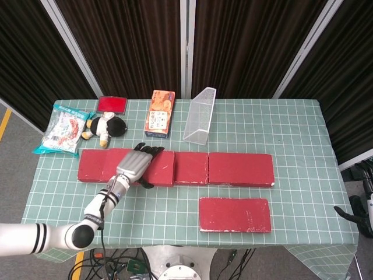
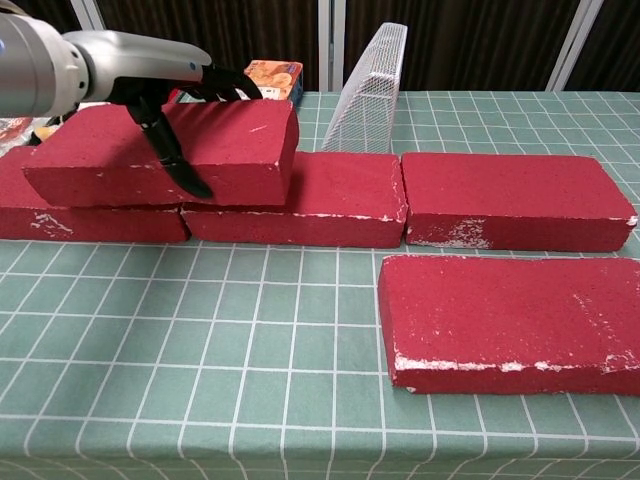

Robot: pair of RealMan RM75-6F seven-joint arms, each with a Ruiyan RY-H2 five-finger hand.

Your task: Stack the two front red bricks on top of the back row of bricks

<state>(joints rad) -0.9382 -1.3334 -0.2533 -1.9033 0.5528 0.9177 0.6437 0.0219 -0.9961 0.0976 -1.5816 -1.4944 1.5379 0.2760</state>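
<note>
- Red brick (image 2: 165, 150) from the front left is in the grasp of the left hand (image 1: 135, 164), fingers over its top and far edge, thumb down its front face.
- It sits above the back row, spanning the seam between the left back brick (image 2: 60, 212) and the middle back brick (image 2: 330, 205); I cannot tell whether it rests on them or is held just above.
- In the head view the held brick hides the right part of the left back brick and the left part of the middle one.
- Right back brick (image 1: 241, 169) lies in line with the others, touching the middle one end to end.
- Second front brick (image 1: 235, 214) lies flat on the desk (image 1: 291, 134), near the front edge, in front of the right back brick and apart from it.
- Right hand (image 1: 366, 210) shows only partly at the far right edge of the head view, off the desk; I cannot tell how its fingers lie.
- Behind the row stand a wire basket (image 1: 200, 115) tipped on its side, an orange box (image 1: 160, 113), a stuffed toy (image 1: 106, 128), a flat red case (image 1: 112, 104) and a snack bag (image 1: 63, 130).
</note>
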